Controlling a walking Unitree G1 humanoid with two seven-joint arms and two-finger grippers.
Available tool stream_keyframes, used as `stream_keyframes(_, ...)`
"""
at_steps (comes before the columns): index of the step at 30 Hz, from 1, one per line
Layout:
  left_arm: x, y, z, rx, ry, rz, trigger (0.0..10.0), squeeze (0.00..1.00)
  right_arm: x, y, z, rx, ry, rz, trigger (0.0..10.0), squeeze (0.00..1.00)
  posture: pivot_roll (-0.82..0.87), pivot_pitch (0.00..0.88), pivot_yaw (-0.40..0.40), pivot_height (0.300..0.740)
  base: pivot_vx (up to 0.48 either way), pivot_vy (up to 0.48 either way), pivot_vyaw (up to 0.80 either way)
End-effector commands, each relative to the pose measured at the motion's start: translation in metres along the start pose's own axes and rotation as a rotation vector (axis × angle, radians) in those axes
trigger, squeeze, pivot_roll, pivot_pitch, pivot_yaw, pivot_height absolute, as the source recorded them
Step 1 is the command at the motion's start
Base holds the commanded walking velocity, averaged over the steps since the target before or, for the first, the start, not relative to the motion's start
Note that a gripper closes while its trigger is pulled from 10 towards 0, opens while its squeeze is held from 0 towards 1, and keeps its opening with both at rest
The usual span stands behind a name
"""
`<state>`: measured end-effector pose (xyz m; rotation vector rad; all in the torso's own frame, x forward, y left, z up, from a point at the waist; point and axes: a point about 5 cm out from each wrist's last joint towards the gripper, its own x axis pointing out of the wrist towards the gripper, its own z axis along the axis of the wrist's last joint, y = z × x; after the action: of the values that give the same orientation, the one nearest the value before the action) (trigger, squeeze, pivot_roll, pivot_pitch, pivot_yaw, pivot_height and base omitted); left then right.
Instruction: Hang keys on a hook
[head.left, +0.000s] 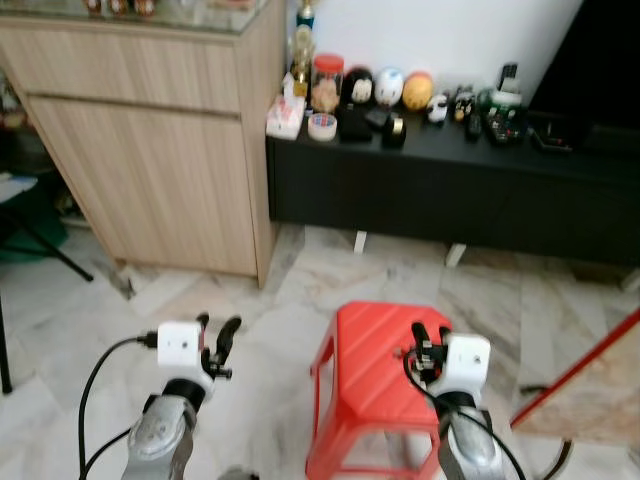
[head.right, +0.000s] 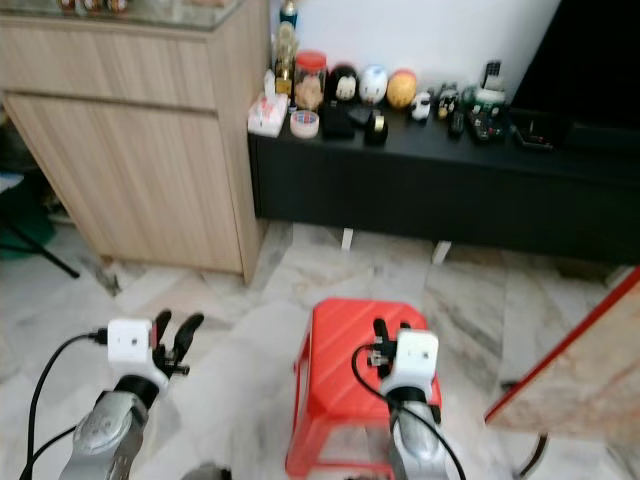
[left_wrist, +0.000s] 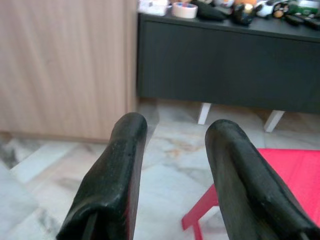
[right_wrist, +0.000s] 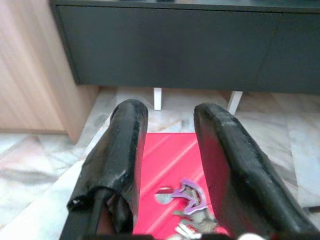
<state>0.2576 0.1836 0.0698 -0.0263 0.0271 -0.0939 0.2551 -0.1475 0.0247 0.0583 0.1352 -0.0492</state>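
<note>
A bunch of keys (right_wrist: 189, 216) with a purple carabiner (right_wrist: 192, 194) lies on the top of a red plastic stool (head.left: 368, 372), by the hole in its middle. My right gripper (head.left: 431, 337) hovers just above the stool, open, and in the right wrist view the keys sit low between its two black fingers (right_wrist: 120, 156), apart from them. My left gripper (head.left: 217, 335) hangs open over the marble floor to the left of the stool, holding nothing.
A light wooden cabinet (head.left: 150, 150) stands at the back left. Beside it runs a low black console (head.left: 450, 195) topped with jars, tape and small figures. A red-edged board (head.left: 580, 375) leans in from the right. Dark chair legs (head.left: 40, 245) show at far left.
</note>
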Motion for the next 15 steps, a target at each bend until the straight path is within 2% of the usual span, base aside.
stream_keyframes(1,-0.0003,-0.0062,-0.0021,-0.012,0.011,-0.018,10.0,0.0,-0.0026,-0.0075,-0.0044,-0.002,0.018,-0.028,10.0,0.0,0.07,0.064,-0.086,0.661,0.296,0.0,0.0)
stream_keyframes(15,-0.0003,-0.0061,-0.0023,-0.011,0.009,-0.022,10.0,0.0,-0.0023,-0.0084,-0.0056,-0.001,0.019,-0.046,10.0,0.0,0.07,0.062,-0.084,0.661,0.291,0.0,0.0)
